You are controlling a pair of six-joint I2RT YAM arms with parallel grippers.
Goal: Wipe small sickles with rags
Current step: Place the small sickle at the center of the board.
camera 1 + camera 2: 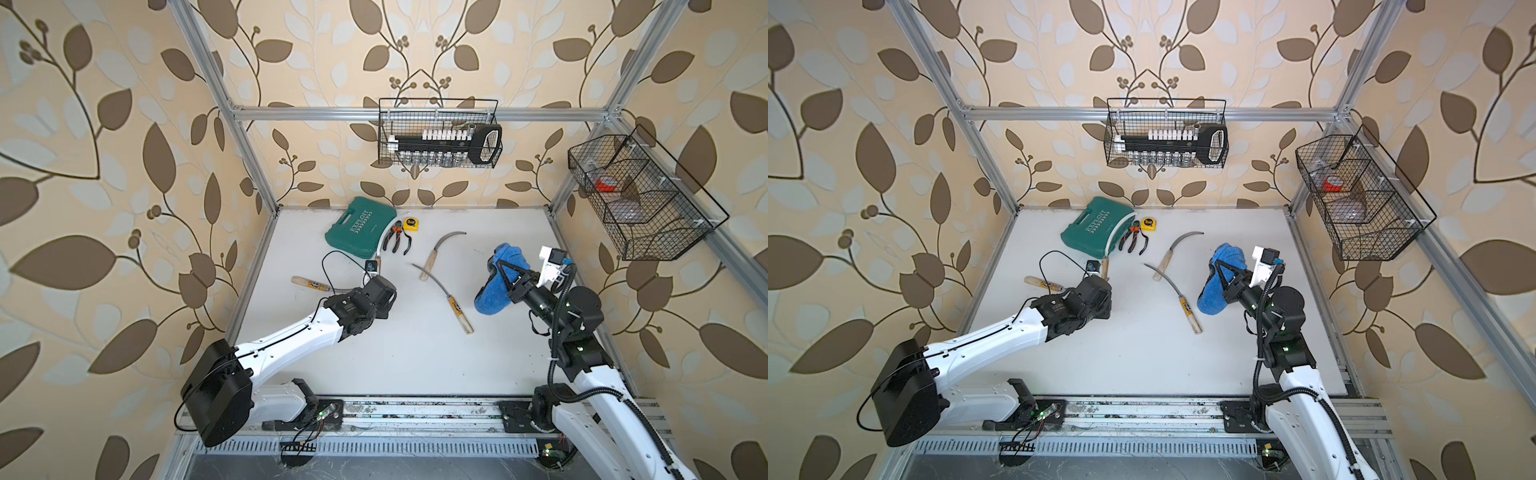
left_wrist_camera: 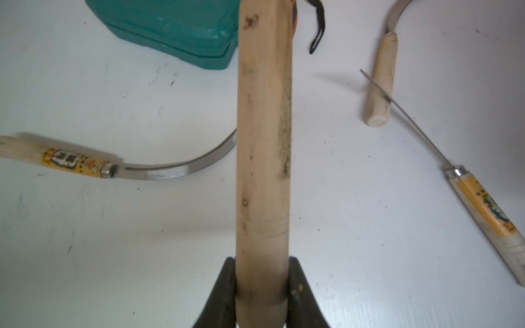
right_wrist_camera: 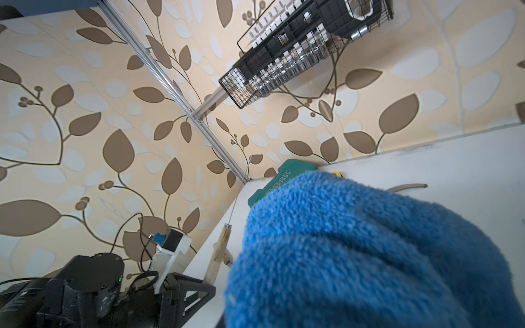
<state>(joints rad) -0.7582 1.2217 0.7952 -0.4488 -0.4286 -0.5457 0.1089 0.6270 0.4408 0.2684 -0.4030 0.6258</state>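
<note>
Sickle handle (image 2: 262,142) tight in left gripper (image 2: 262,284), rag (image 1: 492,297) seemingly pinched in right gripper (image 1: 505,272), teal case (image 1: 360,226) nearby.

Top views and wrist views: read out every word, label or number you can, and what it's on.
"EXPLOIT": white print on the teal tool case lid.
Smaller print under it: too small to read.
Yellow label on the left sickle handle: blurred, unreadable.
Yellow label on the middle sickle handle: blurred, unreadable.
Tape measure face: too small to read.
</note>
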